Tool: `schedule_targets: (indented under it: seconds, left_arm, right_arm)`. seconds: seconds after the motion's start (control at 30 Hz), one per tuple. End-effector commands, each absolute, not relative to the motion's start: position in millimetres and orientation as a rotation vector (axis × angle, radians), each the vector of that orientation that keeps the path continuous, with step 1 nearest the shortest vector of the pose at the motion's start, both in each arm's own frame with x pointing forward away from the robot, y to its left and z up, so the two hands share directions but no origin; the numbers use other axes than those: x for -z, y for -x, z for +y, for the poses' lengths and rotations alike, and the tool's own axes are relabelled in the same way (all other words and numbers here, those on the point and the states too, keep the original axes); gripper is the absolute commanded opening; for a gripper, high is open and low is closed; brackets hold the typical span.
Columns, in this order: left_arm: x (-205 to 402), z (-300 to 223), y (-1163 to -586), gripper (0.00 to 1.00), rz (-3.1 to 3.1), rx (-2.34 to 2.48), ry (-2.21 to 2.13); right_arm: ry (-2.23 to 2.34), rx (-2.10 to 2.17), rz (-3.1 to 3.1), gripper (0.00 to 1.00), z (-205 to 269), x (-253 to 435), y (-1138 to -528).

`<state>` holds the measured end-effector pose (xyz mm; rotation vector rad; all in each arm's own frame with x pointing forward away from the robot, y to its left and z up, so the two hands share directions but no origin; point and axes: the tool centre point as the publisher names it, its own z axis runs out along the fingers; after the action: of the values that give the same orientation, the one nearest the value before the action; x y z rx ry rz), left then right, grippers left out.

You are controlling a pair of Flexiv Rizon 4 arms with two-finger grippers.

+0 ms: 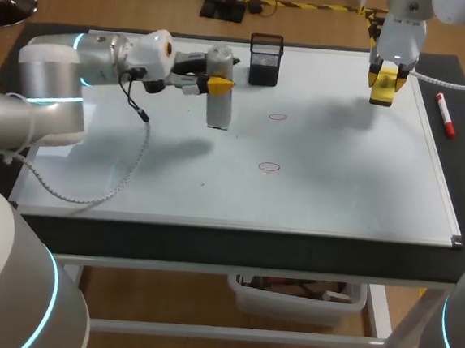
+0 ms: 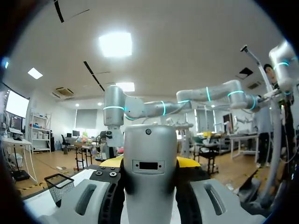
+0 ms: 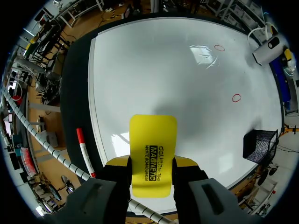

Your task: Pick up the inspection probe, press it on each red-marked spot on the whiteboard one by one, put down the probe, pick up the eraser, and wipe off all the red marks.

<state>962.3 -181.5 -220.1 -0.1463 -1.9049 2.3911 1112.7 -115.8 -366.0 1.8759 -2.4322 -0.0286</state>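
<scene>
The left gripper is clamped on the inspection probe, holding it clear of the whiteboard, beside the far red mark. The near red mark is unwiped too. The right gripper has its jaws closed on the yellow eraser, above the board's far right corner. Probe not put down, wiping not begun; whether the spots were pressed, I cannot tell.

Left gripper lies level, clamped on the probe; right gripper, far right, points down gripping the eraser.
</scene>
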Motion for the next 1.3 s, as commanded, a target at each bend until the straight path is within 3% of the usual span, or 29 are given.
schedule_targets:
  seconds: [0.03,0.63,1.3]
  left_arm:
    - [225,-198,-964,0.00,-1.868,-2.356,0.198]
    - [229,-245,-949,0.00,-1.805,-2.279,0.287]
    - [248,-296,-987,0.00,-1.814,-2.223,0.347]
  right_arm:
    - [-1.877,0.027,-2.427,0.00,-116,365,-1114]
    - [-1.877,0.027,-2.427,0.00,-116,365,-1114]
    - [-1.877,0.027,-2.427,0.00,-116,365,-1114]
